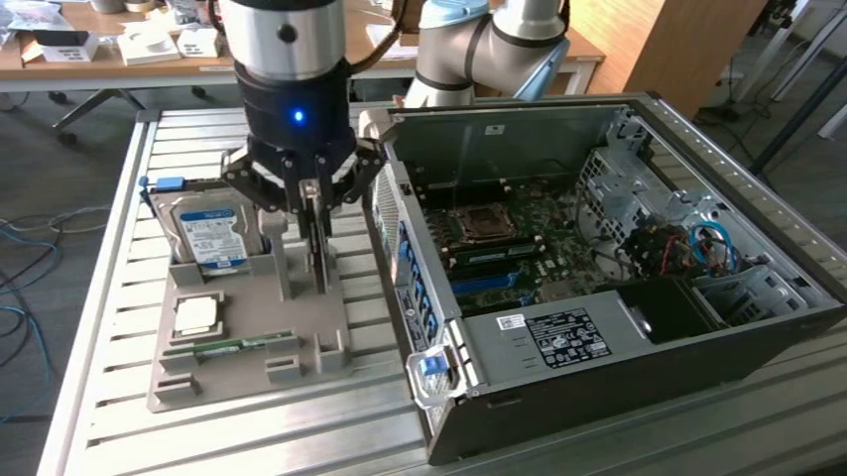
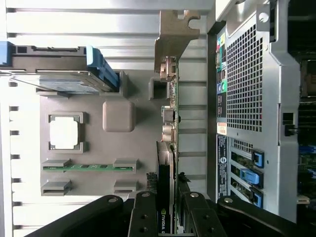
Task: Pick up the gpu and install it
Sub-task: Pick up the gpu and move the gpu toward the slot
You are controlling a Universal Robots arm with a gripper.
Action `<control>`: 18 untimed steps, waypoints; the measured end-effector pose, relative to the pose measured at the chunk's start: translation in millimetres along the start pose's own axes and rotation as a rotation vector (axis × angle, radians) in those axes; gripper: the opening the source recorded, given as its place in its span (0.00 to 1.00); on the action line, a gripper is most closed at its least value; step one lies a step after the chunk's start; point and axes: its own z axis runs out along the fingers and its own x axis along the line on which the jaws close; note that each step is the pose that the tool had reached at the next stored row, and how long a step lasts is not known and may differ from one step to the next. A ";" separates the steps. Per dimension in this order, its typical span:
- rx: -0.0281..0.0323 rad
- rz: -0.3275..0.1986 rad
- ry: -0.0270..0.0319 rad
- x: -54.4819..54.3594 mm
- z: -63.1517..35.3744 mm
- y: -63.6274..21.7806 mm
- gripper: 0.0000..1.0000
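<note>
**Hand on gpu, card above tray**

Hand (image 1: 312,213) is part closed, fingers against both faces of the gpu (image 1: 319,263), which is held on edge above the grey tray (image 1: 245,372) on the counter (image 1: 93,327). The tray holds a hard drive (image 1: 212,233) upright, a CPU (image 1: 196,315) in its recess and a memory stick (image 1: 245,344) in its slot. The open case (image 1: 556,104) sits just beside it.
</note>
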 end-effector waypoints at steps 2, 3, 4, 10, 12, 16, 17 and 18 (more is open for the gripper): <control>0.0001 0.000 0.0000 -0.2 -9.4 0.4 0.26; 0.0000 0.000 0.0001 -0.4 -13.9 0.6 0.26; 0.0001 -0.001 0.0000 -0.5 -18.4 0.8 0.26; 0.0001 -0.001 0.0001 -1.2 -45.6 2.1 0.26; 0.0001 -0.001 0.0001 -1.4 -54.8 2.5 0.26; 0.0000 -0.002 0.0001 -1.9 -73.0 3.3 0.26; 0.0000 -0.002 0.0002 -2.1 -77.5 3.5 0.26; 0.0000 -0.002 0.0002 -2.2 -81.9 3.7 0.26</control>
